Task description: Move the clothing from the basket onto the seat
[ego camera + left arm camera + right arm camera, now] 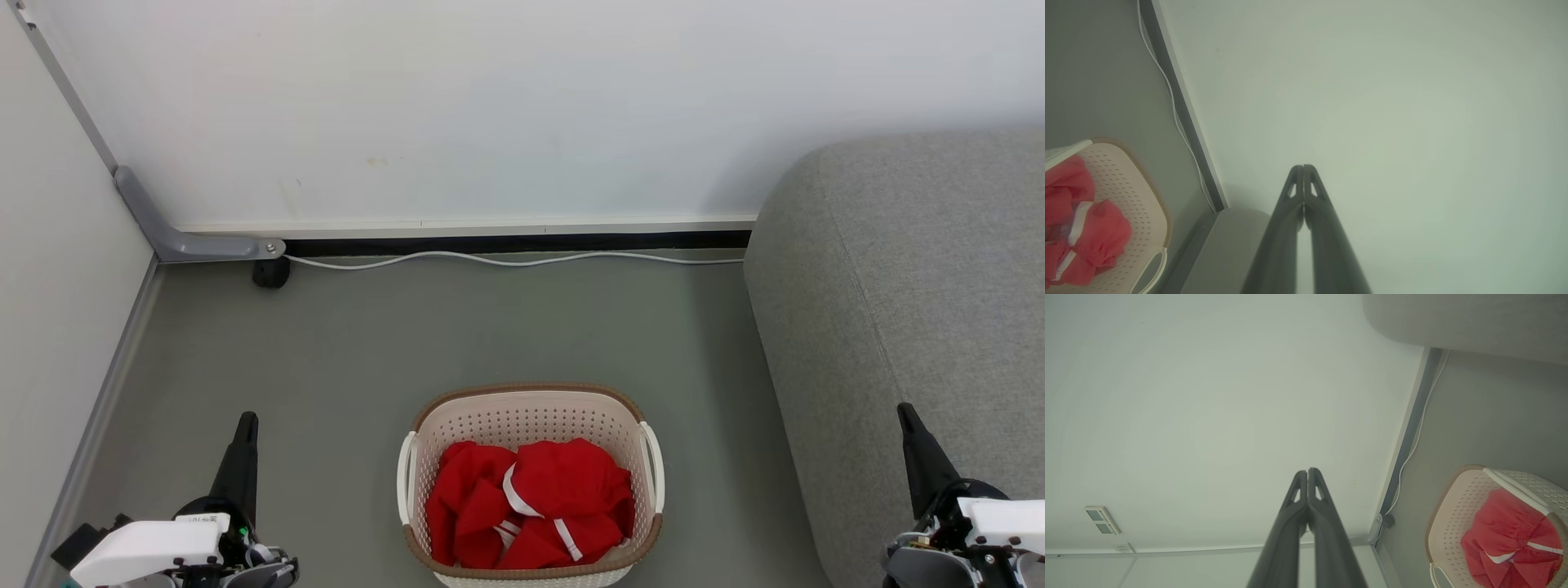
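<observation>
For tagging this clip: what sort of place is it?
Probably a staged living-room corner in a lab or test room. A grey sofa stands beside a basket of red clothing on a bare grey floor, with plain white walls and a loose cable.

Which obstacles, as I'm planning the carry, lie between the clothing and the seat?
Nothing visible beyond the wall of the basket. The clothing lies inside it; floor runs from there to the seat.

Crumpled red clothing [531,510] fills the cream basket [531,408] at bottom centre; grey seat [914,310] occupies the right
</observation>
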Controlling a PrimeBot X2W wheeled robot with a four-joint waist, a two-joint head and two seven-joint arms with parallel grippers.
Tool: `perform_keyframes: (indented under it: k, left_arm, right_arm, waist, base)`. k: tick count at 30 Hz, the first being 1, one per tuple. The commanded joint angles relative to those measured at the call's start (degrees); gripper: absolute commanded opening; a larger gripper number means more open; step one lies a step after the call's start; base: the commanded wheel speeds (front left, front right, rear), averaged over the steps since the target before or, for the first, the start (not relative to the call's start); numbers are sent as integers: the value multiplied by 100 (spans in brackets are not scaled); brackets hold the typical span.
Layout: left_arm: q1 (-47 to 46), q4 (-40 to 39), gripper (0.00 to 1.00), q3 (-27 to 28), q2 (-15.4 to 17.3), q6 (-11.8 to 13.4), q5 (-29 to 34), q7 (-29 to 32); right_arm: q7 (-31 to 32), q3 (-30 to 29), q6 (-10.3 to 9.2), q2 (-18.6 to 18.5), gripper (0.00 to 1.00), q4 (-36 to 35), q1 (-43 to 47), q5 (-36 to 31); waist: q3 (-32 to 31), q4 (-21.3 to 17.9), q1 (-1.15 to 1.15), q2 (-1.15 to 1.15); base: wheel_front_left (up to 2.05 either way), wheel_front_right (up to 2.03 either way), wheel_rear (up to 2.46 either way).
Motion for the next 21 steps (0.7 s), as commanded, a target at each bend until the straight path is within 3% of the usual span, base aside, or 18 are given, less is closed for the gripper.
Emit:
perform_keyframes:
  k: [1, 21]
  left_arm:
    - [-331, -165, 0, 183, 105, -43, -23, 33]
    - [-331, -165, 0, 183, 105, -43, -23, 33]
  right_arm:
    - [42, 96, 25, -60, 0, -175, -207, 67]
    - [42, 96, 25, -60, 0, -175, -207, 67]
  waist:
    - [0, 0, 0, 0]
    - [0, 0, 0, 0]
  base:
    - [0, 0, 0]
    - [0, 0, 0]
